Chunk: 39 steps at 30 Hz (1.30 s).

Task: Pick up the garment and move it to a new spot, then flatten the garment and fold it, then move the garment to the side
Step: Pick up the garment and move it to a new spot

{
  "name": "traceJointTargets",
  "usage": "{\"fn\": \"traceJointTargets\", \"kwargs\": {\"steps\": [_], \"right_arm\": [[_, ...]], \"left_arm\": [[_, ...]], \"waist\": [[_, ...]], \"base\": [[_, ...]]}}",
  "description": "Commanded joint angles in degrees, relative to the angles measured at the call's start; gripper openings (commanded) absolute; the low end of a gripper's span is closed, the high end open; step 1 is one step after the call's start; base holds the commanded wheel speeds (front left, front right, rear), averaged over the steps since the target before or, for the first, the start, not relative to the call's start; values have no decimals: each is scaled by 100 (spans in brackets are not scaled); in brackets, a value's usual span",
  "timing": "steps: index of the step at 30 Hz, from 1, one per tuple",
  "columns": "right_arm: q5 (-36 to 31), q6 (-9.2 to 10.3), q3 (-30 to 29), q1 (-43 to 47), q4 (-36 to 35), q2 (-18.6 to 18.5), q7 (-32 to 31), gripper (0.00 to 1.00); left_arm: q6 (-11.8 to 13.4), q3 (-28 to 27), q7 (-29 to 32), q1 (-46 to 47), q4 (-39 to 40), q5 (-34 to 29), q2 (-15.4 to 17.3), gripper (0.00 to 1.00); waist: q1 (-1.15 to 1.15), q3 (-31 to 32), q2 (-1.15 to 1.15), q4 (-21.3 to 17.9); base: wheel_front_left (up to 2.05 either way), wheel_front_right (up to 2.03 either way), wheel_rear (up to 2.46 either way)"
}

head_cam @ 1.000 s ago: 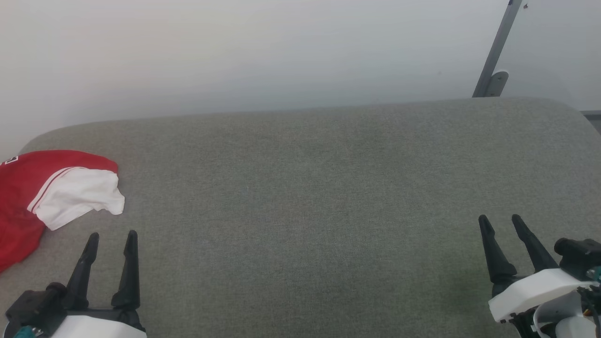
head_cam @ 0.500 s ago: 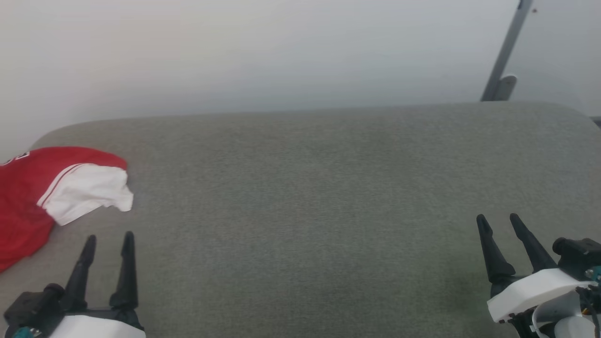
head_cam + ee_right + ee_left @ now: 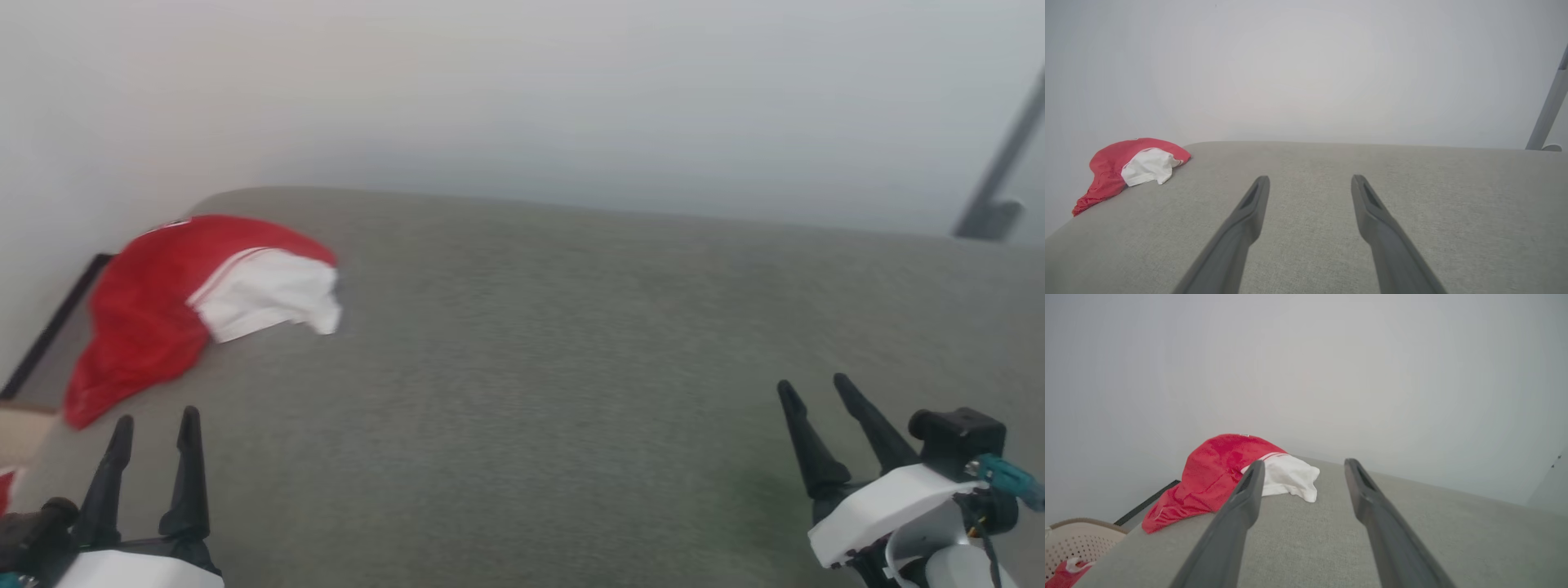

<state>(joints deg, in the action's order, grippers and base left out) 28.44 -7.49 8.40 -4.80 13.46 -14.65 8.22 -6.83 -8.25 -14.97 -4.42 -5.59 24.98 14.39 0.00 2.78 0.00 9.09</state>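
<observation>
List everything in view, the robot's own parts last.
garment: one, red with a white sleeve, bunched at the surface's far left corner
surface: one, grey fabric, spreading across the foreground
wall: one, pale grey, behind the surface
pole: one, grey metal, slanting at the far right
basket: one, beige and perforated, below the surface's left end
cloth: one, red with white, in the basket
left gripper: one, dark fingers, open, lower left, near the garment but apart from it
right gripper: one, dark fingers, open, lower right over bare surface
</observation>
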Motion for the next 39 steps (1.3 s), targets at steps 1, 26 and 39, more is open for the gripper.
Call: {"fn": "traceJointTargets", "kwargs": {"steps": [1, 26, 39], "right_arm": [[24, 0, 49, -34, 15, 15, -25, 100], [86, 1, 326, -218, 97, 17, 1, 100], [-60, 1, 61, -391, -284, -140, -182, 100]], "left_arm": [[15, -31, -16, -8, 3, 19, 40, 100], [141, 23, 84, 80, 77, 198, 55, 100], [59, 138, 25, 1303, -699, 334, 112, 100]], "waist": [[0, 102, 0, 283], [0, 3, 0, 1400], [0, -649, 0, 1176]], "base": [[0, 0, 0], [0, 0, 0], [0, 0, 0]]}}
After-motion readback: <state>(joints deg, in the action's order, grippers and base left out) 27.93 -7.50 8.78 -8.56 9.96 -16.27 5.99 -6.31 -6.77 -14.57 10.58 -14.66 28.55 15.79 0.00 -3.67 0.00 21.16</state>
